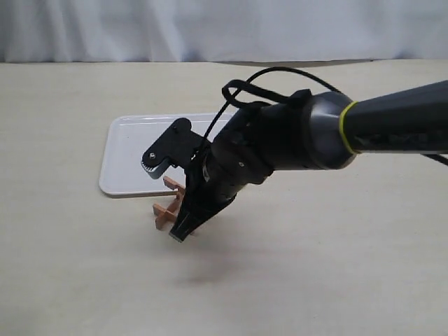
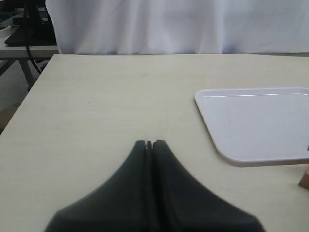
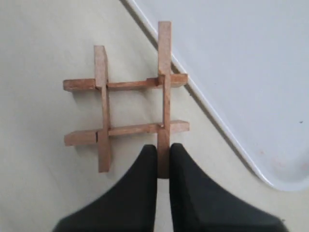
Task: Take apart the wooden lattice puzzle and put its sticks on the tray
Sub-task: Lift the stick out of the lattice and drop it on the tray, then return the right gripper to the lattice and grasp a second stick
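Note:
The wooden lattice puzzle [image 3: 130, 104] is still one hash-shaped grid of four crossed sticks. It sits just off the white tray's [image 3: 241, 72] near edge. My right gripper [image 3: 163, 151] is shut on the near end of one stick [image 3: 164, 58]. In the exterior view that gripper [image 1: 180, 229] comes down from the right onto the puzzle [image 1: 166, 210], in front of the tray [image 1: 129, 150]. Whether the puzzle rests on the table or hangs just above it I cannot tell. My left gripper [image 2: 149, 143] is shut on nothing, over bare table left of the tray [image 2: 260, 121].
The tray holds nothing. A sliver of the puzzle [image 2: 304, 180] shows at the edge of the left wrist view. A white curtain [image 1: 210, 28] hangs behind the table's far edge. The left arm does not show in the exterior view.

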Available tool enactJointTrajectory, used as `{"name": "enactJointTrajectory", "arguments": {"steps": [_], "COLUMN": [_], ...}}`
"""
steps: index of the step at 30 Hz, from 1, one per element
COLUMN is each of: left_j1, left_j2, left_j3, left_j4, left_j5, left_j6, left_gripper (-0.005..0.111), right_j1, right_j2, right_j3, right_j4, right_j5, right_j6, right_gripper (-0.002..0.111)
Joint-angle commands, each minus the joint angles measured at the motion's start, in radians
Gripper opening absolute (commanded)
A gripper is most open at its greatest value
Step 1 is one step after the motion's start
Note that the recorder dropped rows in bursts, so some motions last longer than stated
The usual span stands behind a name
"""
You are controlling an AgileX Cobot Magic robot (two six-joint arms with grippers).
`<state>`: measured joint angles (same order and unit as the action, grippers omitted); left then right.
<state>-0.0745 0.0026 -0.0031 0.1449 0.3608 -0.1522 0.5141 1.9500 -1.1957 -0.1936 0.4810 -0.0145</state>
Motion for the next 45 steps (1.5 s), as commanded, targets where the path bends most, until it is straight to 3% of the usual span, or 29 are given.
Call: {"name": "enactJointTrajectory", "arguments": {"steps": [1,6,12,20,29,31,35,38,45], "left_j1": [-0.008,-0.008,-0.008,-0.008,-0.008,-0.008,-0.008,-0.008,-0.008], "left_j2": [-0.003,-0.003,-0.003,-0.003,-0.003,-0.003,-0.003,-0.003,-0.003], "left_j3": [0.003,0.003,0.003,0.003,0.003,0.003,0.003,0.003,0.003], "left_j4": [0.000,0.000,0.000,0.000,0.000,0.000,0.000,0.000,0.000], "left_j5": [-0.006,-0.006,-0.006,-0.006,-0.006,-0.006,-0.006,-0.006,-0.006], "left_j6": [0.002,0.002,0.002,0.002,0.002,0.002,0.002,0.002,0.002], "left_gripper": [0.000,0.000,0.000,0.000,0.000,0.000,0.000,0.000,0.000], "right_j1": [-0.001,-0.021,-0.122,-0.211,-0.221,-0.221,-0.218,-0.204,-0.142], "right_j2": [-0.084,-0.157,-0.138,0.018,0.184,0.193,0.169,0.122,-0.012], "right_j3": [-0.019,-0.059,-0.159,-0.229,-0.246,-0.257,-0.259,-0.259,-0.259], "right_j4": [-0.010,-0.042,-0.043,-0.055,-0.057,-0.057,-0.054,-0.051,-0.039], "right_j5": [0.051,0.084,0.199,0.119,-0.053,-0.053,-0.064,-0.048,0.078], "right_j6": [-0.007,0.039,0.082,0.137,0.185,0.185,0.185,0.153,0.097], "right_gripper": [0.005,0.005,0.005,0.005,0.005,0.012,0.045,0.061,0.063]}}
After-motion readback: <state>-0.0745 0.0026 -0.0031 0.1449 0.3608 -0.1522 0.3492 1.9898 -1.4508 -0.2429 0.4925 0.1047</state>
